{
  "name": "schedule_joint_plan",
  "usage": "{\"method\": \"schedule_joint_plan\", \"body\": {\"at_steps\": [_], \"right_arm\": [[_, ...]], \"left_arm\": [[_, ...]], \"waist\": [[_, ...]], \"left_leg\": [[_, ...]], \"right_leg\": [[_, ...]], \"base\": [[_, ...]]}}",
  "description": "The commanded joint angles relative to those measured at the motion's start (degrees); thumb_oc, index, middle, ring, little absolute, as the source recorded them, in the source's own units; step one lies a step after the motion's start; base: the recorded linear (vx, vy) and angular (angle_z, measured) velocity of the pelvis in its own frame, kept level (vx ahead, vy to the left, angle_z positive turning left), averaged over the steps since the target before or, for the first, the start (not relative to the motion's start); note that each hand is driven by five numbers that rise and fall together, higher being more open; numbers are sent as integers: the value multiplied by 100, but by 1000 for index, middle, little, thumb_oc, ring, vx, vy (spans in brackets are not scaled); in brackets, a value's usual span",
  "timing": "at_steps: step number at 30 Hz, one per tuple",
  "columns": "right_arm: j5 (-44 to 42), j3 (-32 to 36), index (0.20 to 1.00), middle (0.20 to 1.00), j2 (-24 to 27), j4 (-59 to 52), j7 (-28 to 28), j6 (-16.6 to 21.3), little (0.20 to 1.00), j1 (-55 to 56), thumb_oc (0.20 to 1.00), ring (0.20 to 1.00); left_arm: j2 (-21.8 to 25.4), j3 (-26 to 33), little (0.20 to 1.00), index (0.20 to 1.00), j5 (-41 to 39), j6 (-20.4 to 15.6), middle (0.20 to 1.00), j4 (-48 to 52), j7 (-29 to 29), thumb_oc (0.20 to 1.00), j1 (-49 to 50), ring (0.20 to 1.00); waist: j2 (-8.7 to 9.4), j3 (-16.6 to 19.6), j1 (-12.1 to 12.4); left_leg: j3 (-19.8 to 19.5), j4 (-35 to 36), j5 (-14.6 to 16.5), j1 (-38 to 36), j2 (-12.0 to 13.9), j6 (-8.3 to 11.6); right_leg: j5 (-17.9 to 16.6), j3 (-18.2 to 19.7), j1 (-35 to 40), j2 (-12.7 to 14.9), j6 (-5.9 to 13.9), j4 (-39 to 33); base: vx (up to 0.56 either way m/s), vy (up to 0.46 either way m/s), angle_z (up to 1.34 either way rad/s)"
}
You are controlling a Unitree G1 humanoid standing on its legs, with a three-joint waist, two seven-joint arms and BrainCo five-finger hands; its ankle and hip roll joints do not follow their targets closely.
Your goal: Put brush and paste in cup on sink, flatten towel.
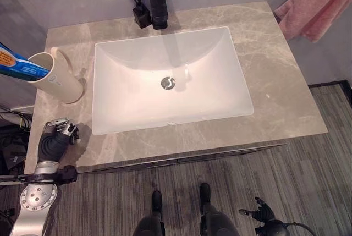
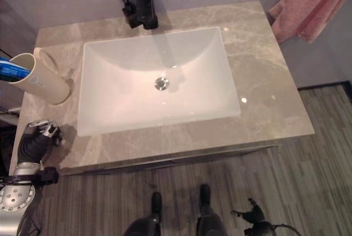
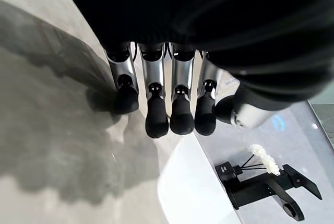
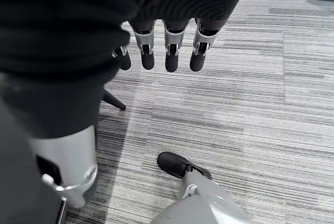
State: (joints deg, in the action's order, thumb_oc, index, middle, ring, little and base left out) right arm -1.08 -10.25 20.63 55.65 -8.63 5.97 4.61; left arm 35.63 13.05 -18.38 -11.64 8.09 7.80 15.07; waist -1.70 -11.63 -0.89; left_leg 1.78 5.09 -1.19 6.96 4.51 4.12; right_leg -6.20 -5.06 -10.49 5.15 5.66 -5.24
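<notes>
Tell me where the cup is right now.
The cup stands on the counter left of the sink basin, holding the toothpaste tube, just beyond the left robot hand.

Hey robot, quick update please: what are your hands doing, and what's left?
Left hand closed, empty, over counter edge. Right hand open, low by floor. Toothpaste in cup. Pink towel hangs bunched, untouched.

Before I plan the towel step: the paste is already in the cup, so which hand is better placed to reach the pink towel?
Probably the right hand: it hangs low over the floor, open, on the same side as the pink towel. The left hand hovers at the counter edge near the cup, farthest from the towel.
</notes>
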Motion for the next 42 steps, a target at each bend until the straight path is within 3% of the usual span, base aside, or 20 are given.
{"method": "schedule_joint_plan", "body": {"at_steps": [1, 11, 26, 35, 42], "right_arm": [[92, 12, 1000, 1000, 83, 156, -91, -31, 1000, -103, 1000, 1000], [-220, 98, 1000, 1000, 216, 146, -186, -23, 1000, -387, 1000, 1000], [-235, -173, 1000, 1000, 190, -181, -166, 20, 1000, -594, 1000, 1000], [-264, -307, 1000, 1000, 193, -274, -186, 43, 1000, -681, 1000, 1000], [-256, -318, 1000, 1000, 100, -103, -196, 15, 1000, -630, 1000, 1000]], "left_arm": [[199, 367, 200, 200, -358, -115, 200, -288, 48, 200, -323, 200], [593, 467, 200, 200, -326, -155, 200, -689, 377, 200, -1039, 200], [1183, 574, 200, 200, -408, -230, 200, -1167, 815, 200, -1809, 200], [1631, 289, 200, 200, -446, -242, 200, -1584, 948, 200, -2451, 200], [1385, 134, 200, 200, -349, -225, 200, -1233, 800, 200, -2283, 200]], "waist": [[236, -183, -103], [342, -464, -156], [416, -492, -186], [488, -559, -232], [530, -517, -197]], "left_leg": [[104, -9, 11, 83, -24, -71], [255, -9, -116, 478, -13, -75], [331, -56, -166, 859, -44, -88], [311, -158, -176, 1065, -69, -103], [264, -244, -65, 949, -98, -139]], "right_leg": [[438, 159, 403, 422, 290, 35], [222, 412, -130, 386, 323, 24], [140, 564, -535, 417, 369, 24], [71, 582, -677, 425, 410, 24], [126, 545, -471, 451, 418, 24]], "base": [[-69, 9, -4], [-50, 7, -8], [8, 7, -7], [0, 0, 0], [6, 2, 0]]}}
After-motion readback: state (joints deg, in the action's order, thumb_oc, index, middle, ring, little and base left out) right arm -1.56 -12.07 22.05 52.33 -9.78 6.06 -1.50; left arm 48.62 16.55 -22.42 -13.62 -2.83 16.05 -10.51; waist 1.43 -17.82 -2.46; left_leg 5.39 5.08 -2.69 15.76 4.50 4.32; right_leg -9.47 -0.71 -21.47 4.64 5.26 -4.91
